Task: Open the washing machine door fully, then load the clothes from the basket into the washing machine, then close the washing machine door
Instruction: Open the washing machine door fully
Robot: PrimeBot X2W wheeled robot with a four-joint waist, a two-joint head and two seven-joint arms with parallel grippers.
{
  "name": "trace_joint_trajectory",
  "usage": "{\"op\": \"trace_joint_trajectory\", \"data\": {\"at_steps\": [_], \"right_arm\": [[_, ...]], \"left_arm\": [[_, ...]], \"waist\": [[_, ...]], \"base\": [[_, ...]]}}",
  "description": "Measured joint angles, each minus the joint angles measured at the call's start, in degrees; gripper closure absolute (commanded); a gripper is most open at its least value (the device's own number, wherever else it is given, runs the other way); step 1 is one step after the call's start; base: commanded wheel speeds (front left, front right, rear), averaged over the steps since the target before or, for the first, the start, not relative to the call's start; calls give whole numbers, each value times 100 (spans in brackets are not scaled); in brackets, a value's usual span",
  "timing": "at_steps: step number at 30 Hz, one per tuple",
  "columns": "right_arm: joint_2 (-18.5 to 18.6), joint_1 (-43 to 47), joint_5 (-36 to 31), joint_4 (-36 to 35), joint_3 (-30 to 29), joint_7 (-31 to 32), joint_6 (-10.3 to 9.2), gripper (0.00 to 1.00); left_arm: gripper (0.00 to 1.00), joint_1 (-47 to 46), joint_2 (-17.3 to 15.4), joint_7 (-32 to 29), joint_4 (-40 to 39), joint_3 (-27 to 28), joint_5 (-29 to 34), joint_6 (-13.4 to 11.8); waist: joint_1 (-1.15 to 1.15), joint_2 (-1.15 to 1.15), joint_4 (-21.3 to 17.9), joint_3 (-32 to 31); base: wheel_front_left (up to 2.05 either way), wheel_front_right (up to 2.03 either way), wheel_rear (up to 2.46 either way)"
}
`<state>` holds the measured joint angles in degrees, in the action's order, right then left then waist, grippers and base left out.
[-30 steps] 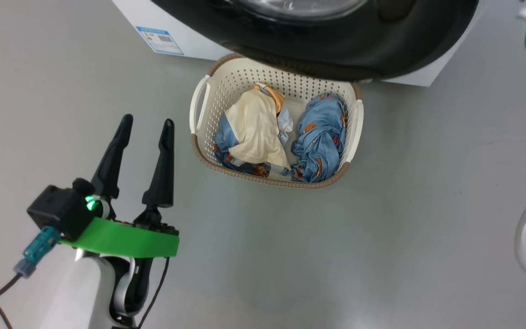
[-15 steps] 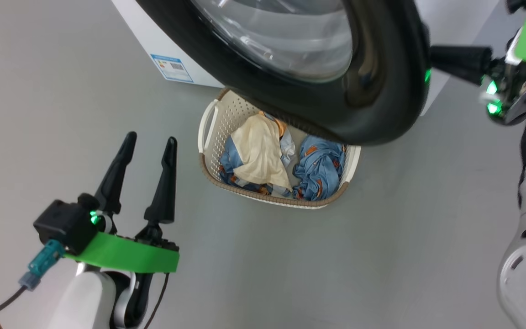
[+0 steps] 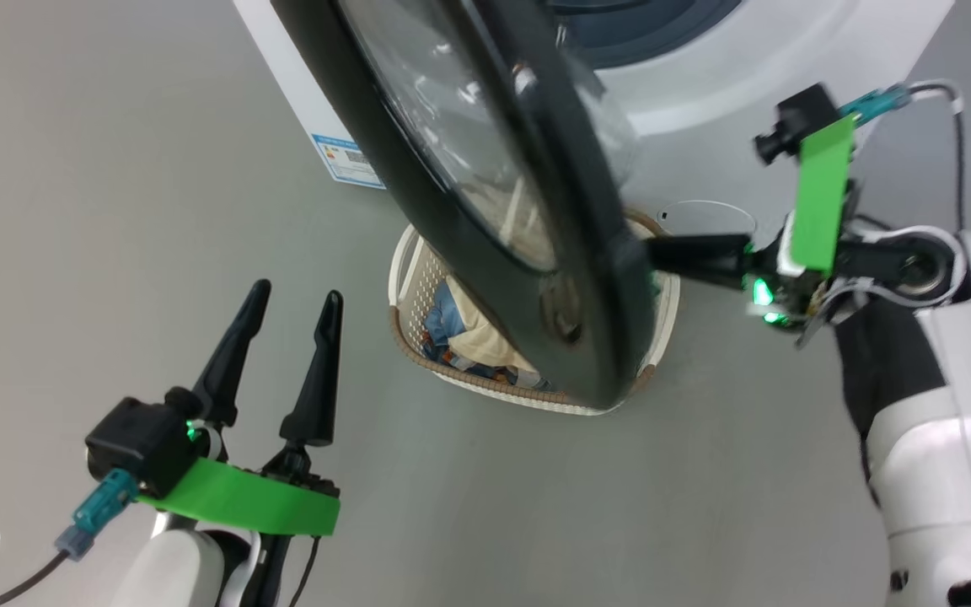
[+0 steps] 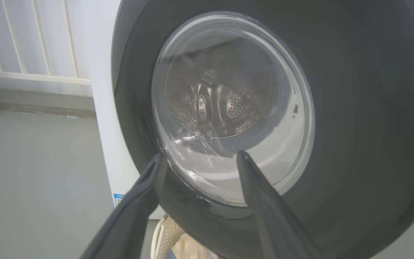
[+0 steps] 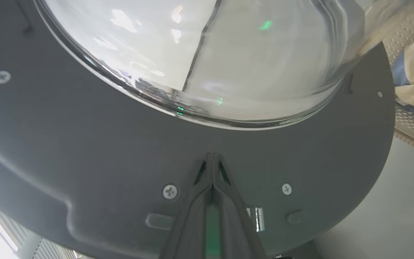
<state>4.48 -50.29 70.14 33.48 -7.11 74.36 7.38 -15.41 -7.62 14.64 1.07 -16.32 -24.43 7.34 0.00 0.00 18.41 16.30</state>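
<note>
Honestly, looks like shoving the washing machine door (image 3: 469, 169) wider with the right tool (image 3: 654, 251), tips pinched together against its inner face, nothing clamped. Holding the left tool (image 3: 296, 293) spread wide, empty, off to the side, probably for the clothes (image 3: 485, 341). Can't see much of those or the basket (image 3: 405, 287), tucked on the floor (image 3: 115, 169) under the door; washing machine (image 3: 705, 93) front cut off up top.

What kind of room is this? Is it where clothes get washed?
Probably a laundry spot: a big white washer with its round glass door open, and a basket of clothes on the bare grey floor in front of it.
</note>
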Motion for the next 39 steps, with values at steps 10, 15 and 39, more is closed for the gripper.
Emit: {"op": "trace_joint_trajectory", "data": {"at_steps": [10,15,39], "right_arm": [[14,552,1191,-318,1730,-999,0,100],[25,585,1605,-323,2402,-1408,0,100],[36,650,2399,-298,3055,-2368,0,100]], "left_arm": [[0,16,22,0,-9,-29,-2,0],[0,16,42,0,-9,-25,-8,0],[0,170,19,0,132,186,-5,0]], "waist": [[0,0,49,-17],[0,0,66,-8],[0,0,-217,-357]], "base": [[0,0,0],[0,0,0],[0,0,0]]}}
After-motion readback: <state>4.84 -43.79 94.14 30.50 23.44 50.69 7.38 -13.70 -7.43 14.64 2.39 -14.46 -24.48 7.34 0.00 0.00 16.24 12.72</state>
